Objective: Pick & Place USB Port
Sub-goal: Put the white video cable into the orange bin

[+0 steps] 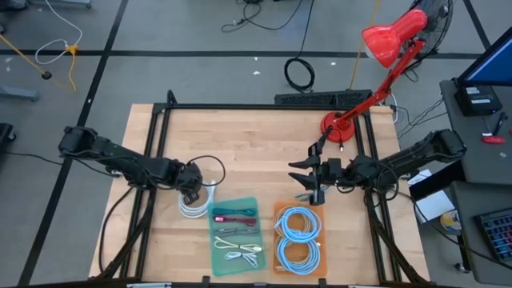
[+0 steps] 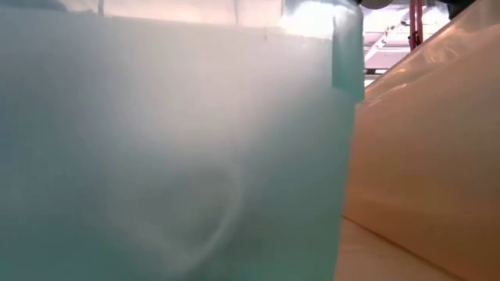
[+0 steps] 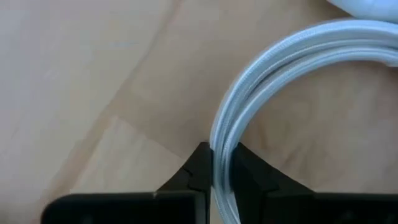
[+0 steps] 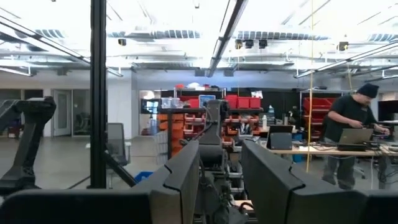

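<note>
A white coiled USB cable lies on the wooden table just left of the teal tray. My left gripper is down on the coil and shut on its strands. The teal tray holds a few cables, one with red plugs, and the orange tray beside it holds blue coiled cables. My right gripper hovers open above the table, just beyond the orange tray's far edge; its wrist view looks level into the room past the open fingers. My left gripper pinches the white cable's bundled strands between its two fingers, at one spot on the curve of the coil. The fingers come from above, pointing down, and lie across the strands. The coil rests on the table.
A red desk lamp stands with its base near the table's far right corner. A black frame runs along the table's edges. The low view is filled by the teal tray's wall and the orange tray's wall. A person works at a desk in the room beyond.
</note>
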